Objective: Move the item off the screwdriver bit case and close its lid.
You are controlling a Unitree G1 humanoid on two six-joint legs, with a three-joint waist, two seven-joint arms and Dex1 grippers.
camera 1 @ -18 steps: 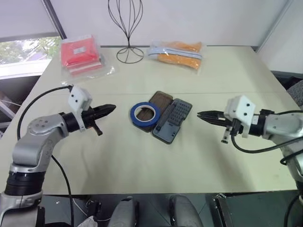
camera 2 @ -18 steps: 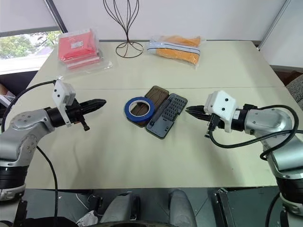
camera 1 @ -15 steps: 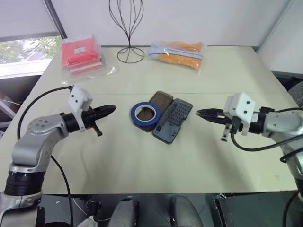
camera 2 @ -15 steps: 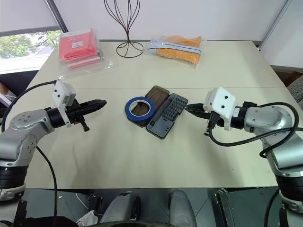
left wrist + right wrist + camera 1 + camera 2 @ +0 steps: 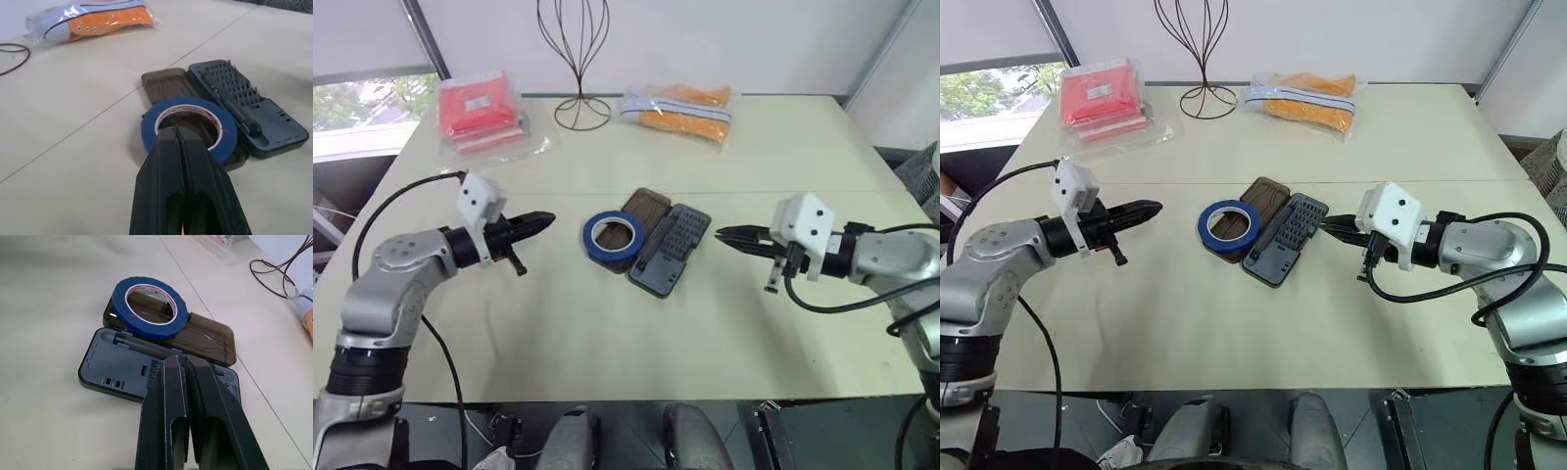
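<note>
Head eyes look down; wrist cameras share the open case (image 5: 230, 105).

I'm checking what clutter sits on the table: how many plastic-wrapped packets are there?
2. The red packet lies at the table's far left corner; the orange packet lies at the far edge, right of the wire stand. Both sit well apart from the screwdriver bit case.

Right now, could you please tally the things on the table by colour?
Blue, flat tape ring: 1
Grey-blue open bit case with smoky-brown lid: 1
Red plastic-wrapped packet: 1
Orange plastic-wrapped packet: 1
Black wire stand: 1
Total: 5
</note>
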